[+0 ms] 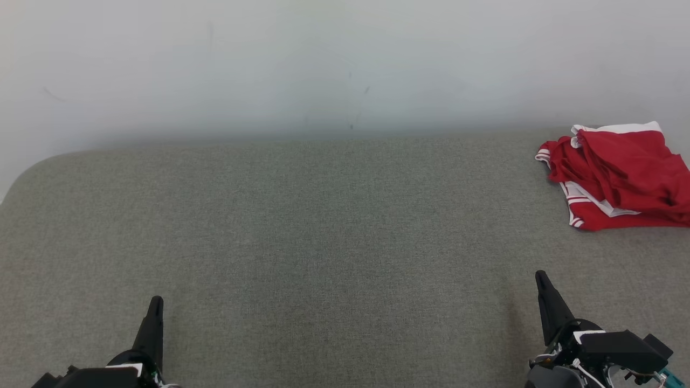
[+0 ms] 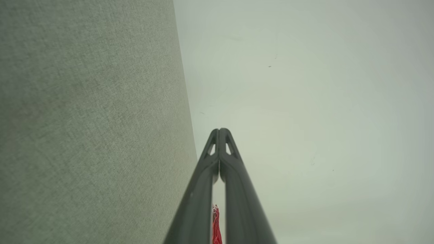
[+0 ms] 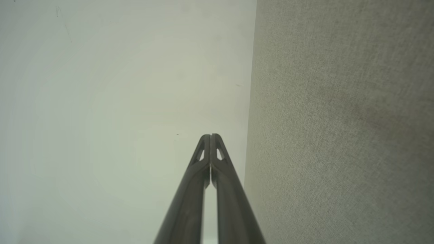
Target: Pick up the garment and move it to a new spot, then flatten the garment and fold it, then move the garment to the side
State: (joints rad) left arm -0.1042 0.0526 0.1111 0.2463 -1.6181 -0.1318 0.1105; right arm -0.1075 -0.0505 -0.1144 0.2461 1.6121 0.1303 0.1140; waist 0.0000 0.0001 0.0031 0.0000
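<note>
Two grippers are hovering above the near edge of the grey fabric-covered table, the left gripper at the lower left and the right gripper at the lower right, each with its jaws pressed together at the tips and gripping nothing. In the left wrist view a sliver of red is showing in the slot between the fingers, too small to tell what it is.

Farther off, the red garment is lying crumpled at the far right of the table, well apart from both grippers and running off the picture's right edge, with white trim showing along its far side and striped bands toward the near left. It is looking light, soft and limp, likely to sag and drag when lifted. A pinch on a trimmed hem or a raised fold is probably offering the firmest hold. Beyond it, a pale wall is rising behind the table.
</note>
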